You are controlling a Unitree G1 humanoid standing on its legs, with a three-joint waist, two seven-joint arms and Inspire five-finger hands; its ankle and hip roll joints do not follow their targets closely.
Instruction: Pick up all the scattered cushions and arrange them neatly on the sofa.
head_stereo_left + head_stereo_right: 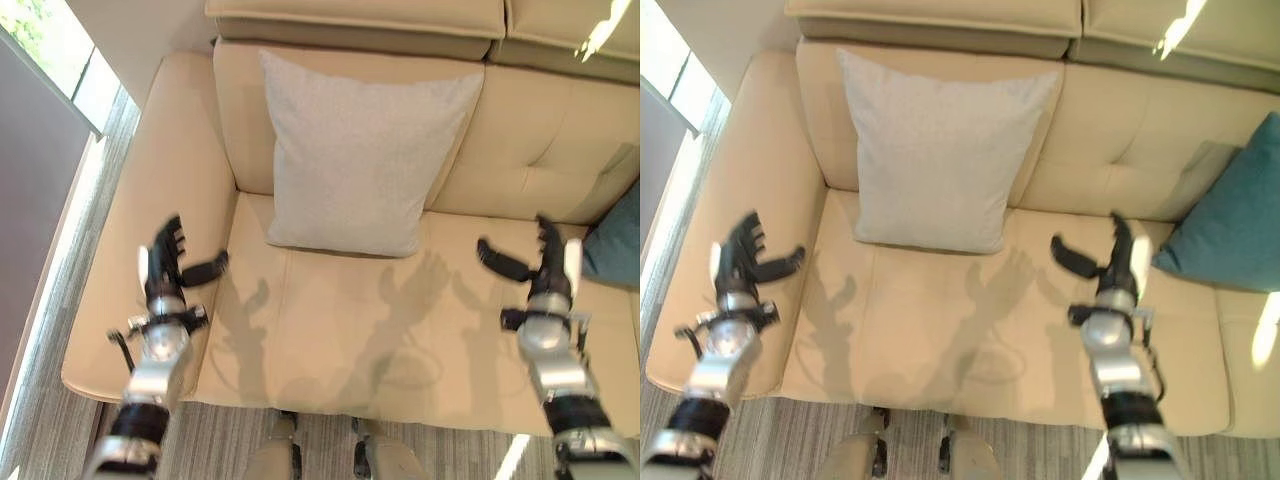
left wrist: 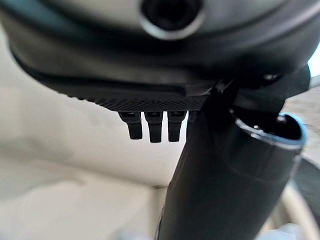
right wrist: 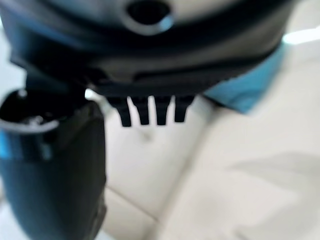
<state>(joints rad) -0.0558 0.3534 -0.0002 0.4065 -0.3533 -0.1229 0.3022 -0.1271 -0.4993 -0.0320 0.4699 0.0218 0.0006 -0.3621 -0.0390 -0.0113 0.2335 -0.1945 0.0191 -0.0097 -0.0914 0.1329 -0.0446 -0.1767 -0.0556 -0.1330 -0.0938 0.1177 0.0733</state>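
A light grey cushion [image 1: 358, 150] leans upright against the backrest of the beige sofa [image 1: 330, 340], its lower edge on the seat. A teal cushion [image 1: 1235, 225] rests against the backrest further right. My left hand [image 1: 165, 265] hovers over the sofa's left armrest, open, fingers straight and thumb spread, holding nothing. My right hand [image 1: 545, 262] hangs over the seat just left of the teal cushion [image 3: 250, 90], open and empty too. Both hands are apart from the grey cushion.
The sofa's left armrest [image 1: 150, 220] is broad and rounded. Striped grey floor [image 1: 60, 420] runs along the sofa's front and left side. A window [image 1: 50, 50] stands at the far left. The seat between my hands is bare.
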